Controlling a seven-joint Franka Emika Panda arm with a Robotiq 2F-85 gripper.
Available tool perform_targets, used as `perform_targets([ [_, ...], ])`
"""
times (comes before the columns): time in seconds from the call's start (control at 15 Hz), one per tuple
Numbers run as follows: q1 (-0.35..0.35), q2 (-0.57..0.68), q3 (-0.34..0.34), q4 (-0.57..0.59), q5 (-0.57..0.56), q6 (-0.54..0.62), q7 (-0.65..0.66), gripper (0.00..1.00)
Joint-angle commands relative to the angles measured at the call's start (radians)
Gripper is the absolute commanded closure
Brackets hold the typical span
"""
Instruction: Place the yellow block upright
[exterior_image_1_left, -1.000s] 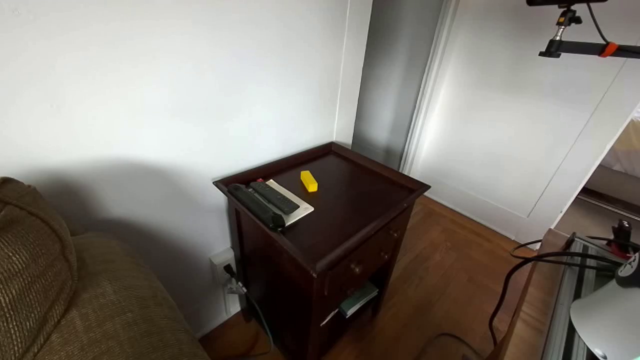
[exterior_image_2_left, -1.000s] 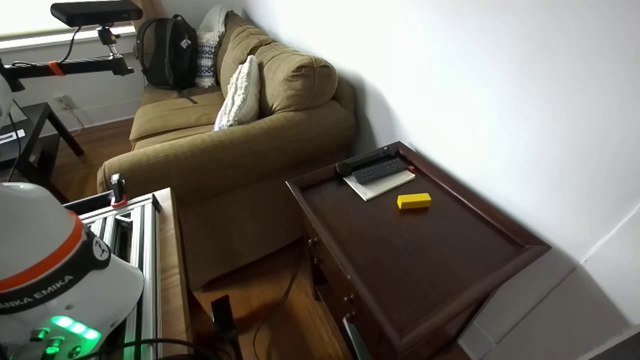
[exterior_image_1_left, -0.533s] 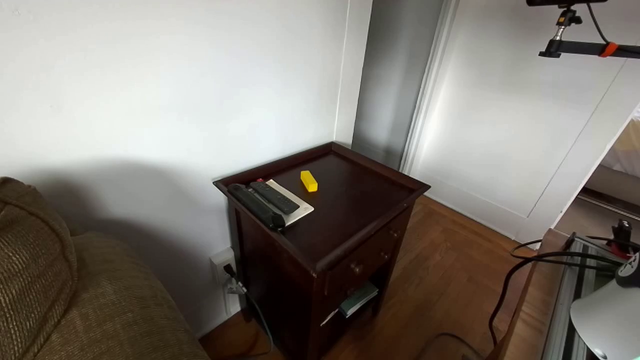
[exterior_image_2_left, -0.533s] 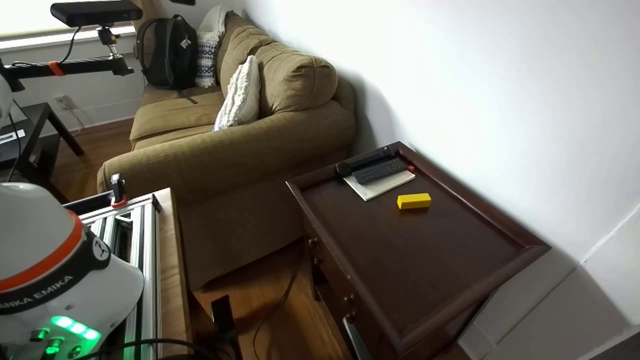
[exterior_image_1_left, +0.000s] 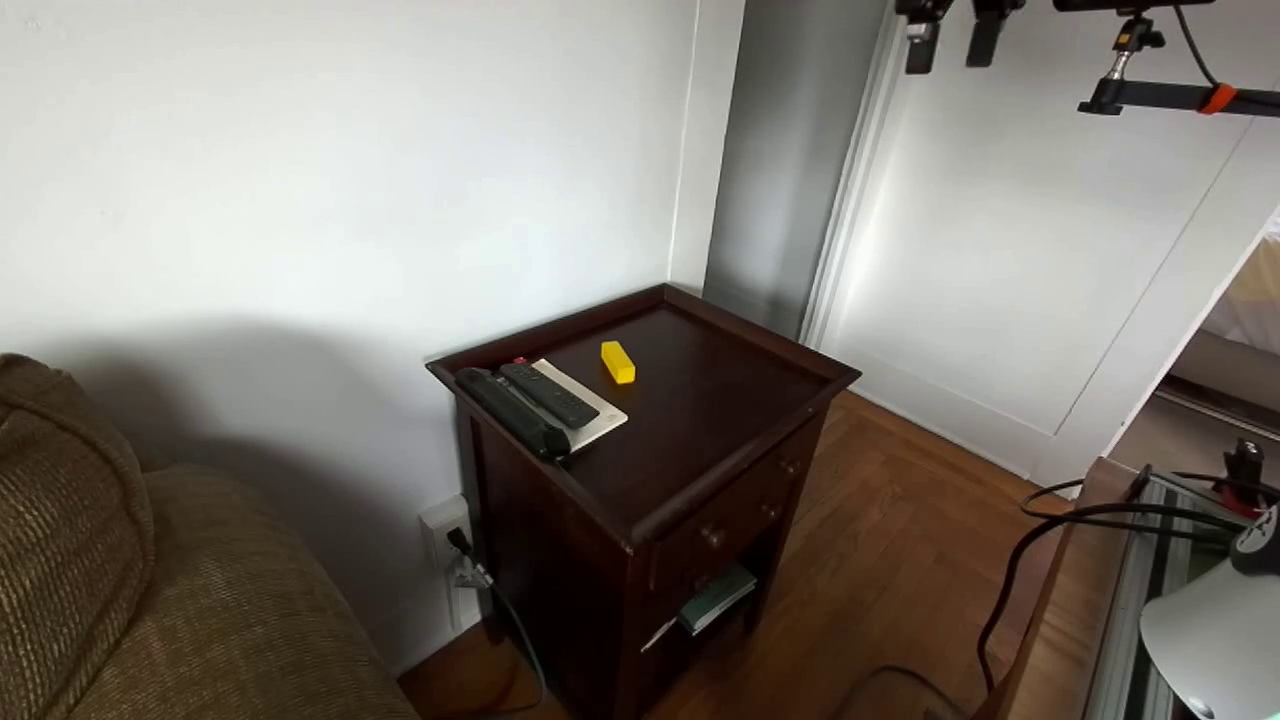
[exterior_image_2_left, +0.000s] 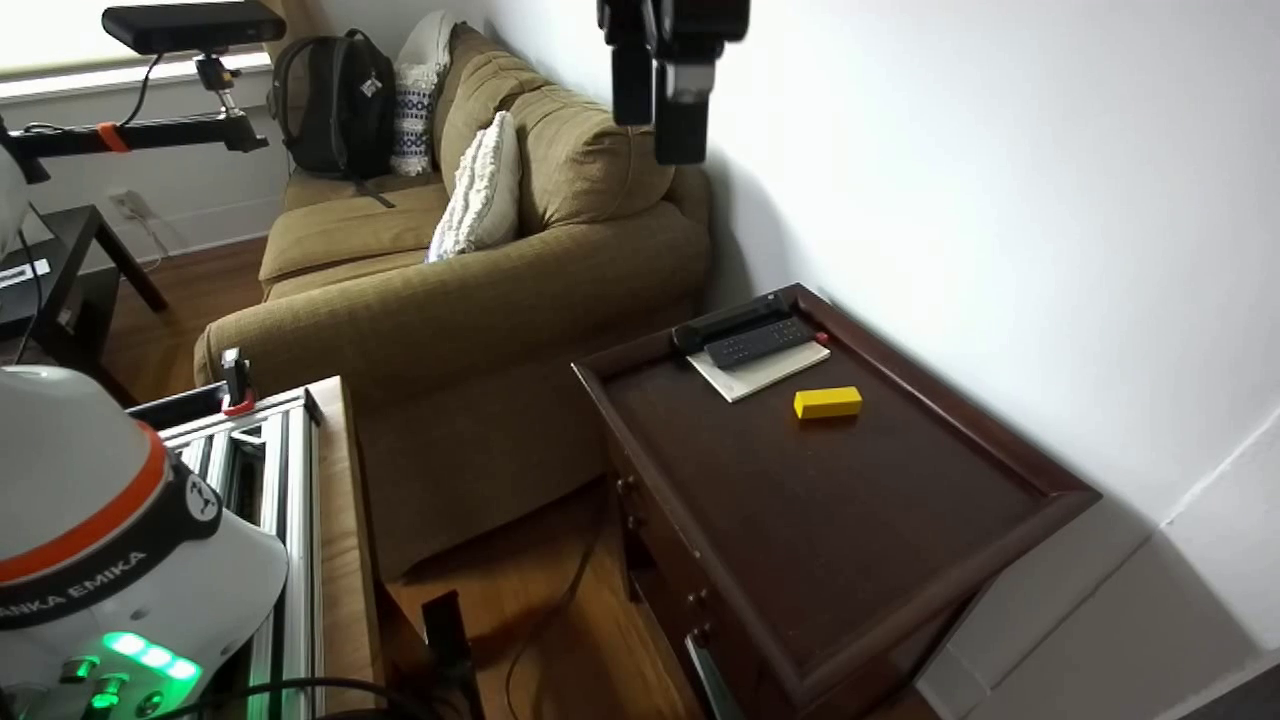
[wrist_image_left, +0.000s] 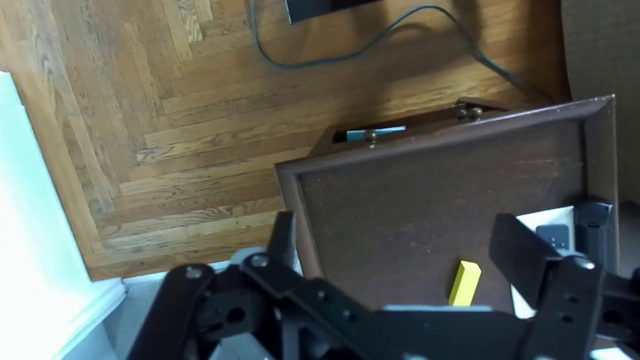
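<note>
Both exterior views look down from different sides at the cabinet (exterior_image_2_left: 850, 530); the wrist view (sharing it) faces steeply downward from above.

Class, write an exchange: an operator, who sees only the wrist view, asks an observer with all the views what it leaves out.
Operator: I see the block, but the remote runs out of sight behind my open jaws. Anything at its hidden end?
Observer: A small red thing, visible in both exterior views.
Operator: Anything lit up outside my view?
Observer: Green lights on the robot's base, in an exterior view.
</note>
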Motion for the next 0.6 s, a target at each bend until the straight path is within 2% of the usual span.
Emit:
perform_targets([
  [0.0, 0.01, 0.157, -0.021, 0.038, 0.137, 0.09, -0.003, 0.0],
  [0.2, 0.007, 0.256, -0.025, 0.059, 0.254, 0.129, -0.015, 0.0],
  [0.27, 0.002, 0.288, -0.022, 0.074, 0.266, 0.119, -0.017, 0.0],
  [0.33, -0.005, 0.221, -0.005, 0.03, 0.214, 0.126, -0.004, 0.0],
  [0.53, -0.005, 0.282, -0.007, 0.06, 0.24, 0.126, -0.004, 0.0],
])
